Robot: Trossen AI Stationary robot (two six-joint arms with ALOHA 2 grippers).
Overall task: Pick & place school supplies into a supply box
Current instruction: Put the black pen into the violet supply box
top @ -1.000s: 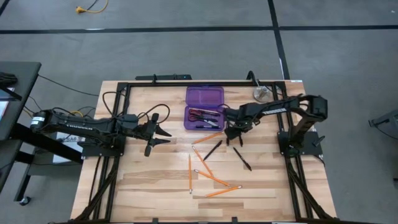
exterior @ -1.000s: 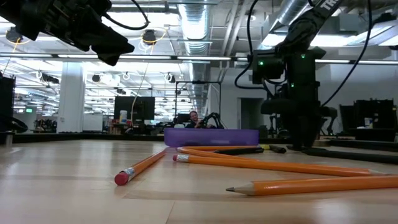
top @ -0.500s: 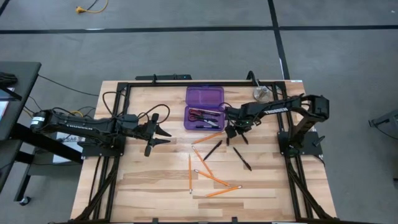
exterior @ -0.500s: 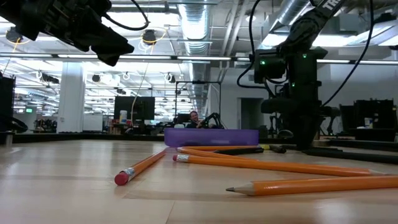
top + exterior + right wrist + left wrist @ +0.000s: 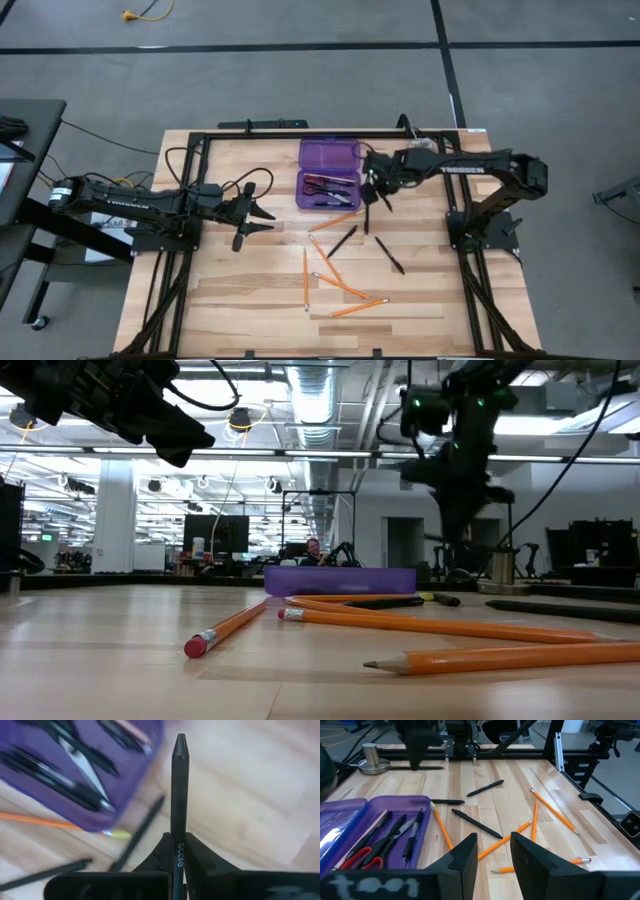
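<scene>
supply box [image 5: 75, 780]: blurred, cut off at edge | black pen [image 5: 179, 795]: lower end hidden between jaws

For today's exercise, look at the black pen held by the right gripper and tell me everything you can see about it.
The black pen is slim, dark and matte, probably plastic, tapering to a rounded tip, with small white lettering near the grip. The right gripper is shut on its lower end, so it juts straight out between the two fingers. It hangs in the air just beside the purple supply box, touching nothing else. In the high view it shows as a thin dark line above the wooden table.
</scene>
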